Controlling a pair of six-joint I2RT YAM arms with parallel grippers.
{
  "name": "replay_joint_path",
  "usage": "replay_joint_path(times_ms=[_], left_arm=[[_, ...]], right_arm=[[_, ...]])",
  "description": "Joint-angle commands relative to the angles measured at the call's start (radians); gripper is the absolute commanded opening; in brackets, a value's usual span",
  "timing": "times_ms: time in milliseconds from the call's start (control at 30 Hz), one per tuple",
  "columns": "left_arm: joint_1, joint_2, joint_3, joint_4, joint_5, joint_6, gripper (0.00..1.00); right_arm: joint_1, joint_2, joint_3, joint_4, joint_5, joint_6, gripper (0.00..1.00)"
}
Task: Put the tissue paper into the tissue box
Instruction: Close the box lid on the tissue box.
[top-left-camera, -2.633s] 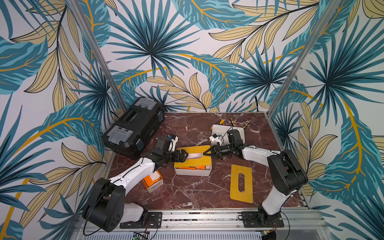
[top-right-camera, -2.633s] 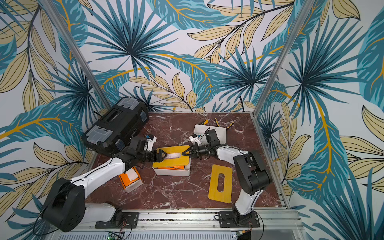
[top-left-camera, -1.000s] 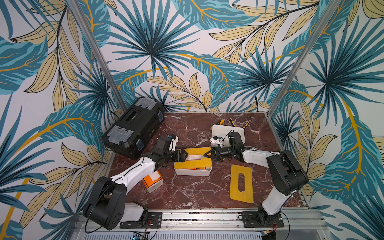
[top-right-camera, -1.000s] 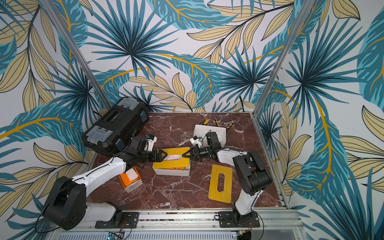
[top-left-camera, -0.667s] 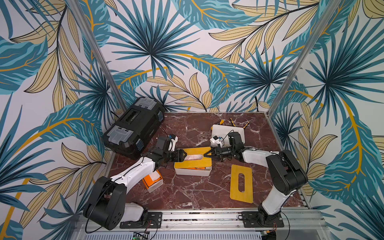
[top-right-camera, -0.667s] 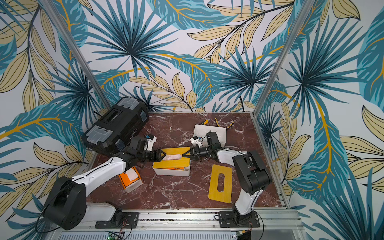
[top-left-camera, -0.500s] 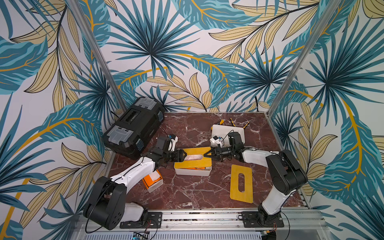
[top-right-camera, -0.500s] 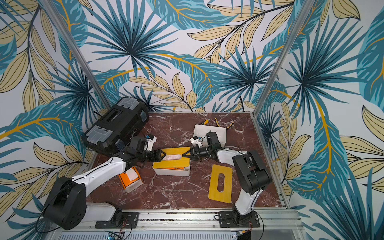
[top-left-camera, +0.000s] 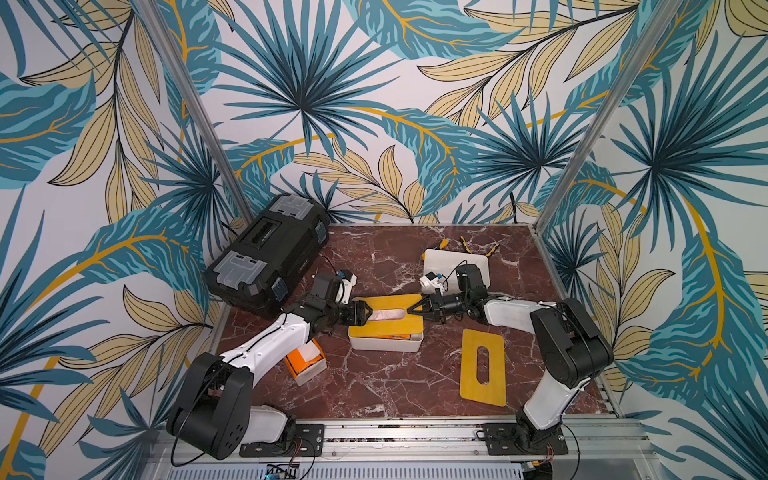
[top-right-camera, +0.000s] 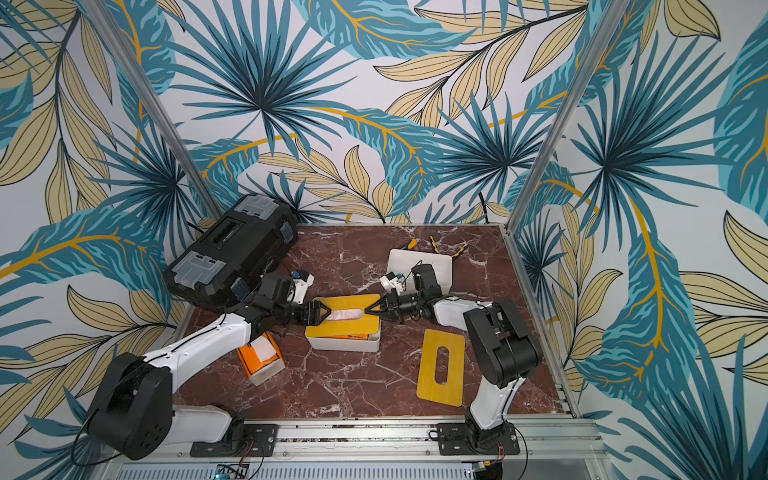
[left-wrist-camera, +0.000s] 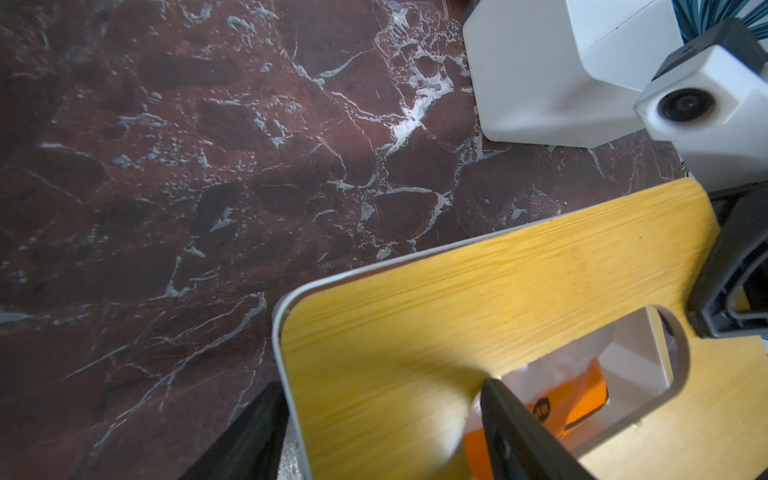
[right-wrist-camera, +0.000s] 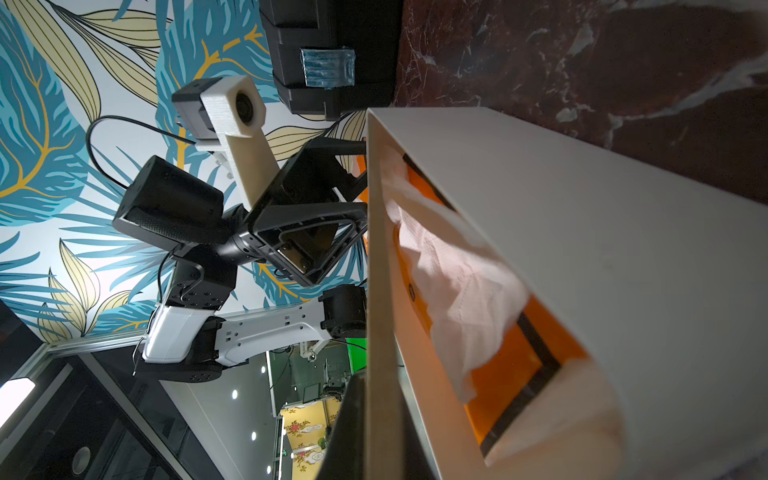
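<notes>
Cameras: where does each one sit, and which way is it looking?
Top views: stereo pair high overhead, looking down on the marble table, left arm, right arm, left gripper and right gripper meeting at the tissue box.
Left wrist: on the left arm, looking past its own fingers at the wooden lid and right wrist camera.
Right wrist: on the right arm, looking along the box at tissue paper and left wrist camera; own finger barely shows.
Shared: the tissue box.
</notes>
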Motion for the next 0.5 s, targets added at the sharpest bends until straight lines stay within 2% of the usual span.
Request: replay_joint_path(times_ms=[0,467], left_arm=[[-0.005,0.027,0.014,-0.093,0.014,0.024,0.71],[-0.027,0.047,0.053,-0.168,-0.021,0.046,0.7]], right_arm=[[0.004,0.029,-0.015,0.009,0.031,0.011,0.0],[0.006,0.05,-0.015,0.03,0.037,0.028,0.0]])
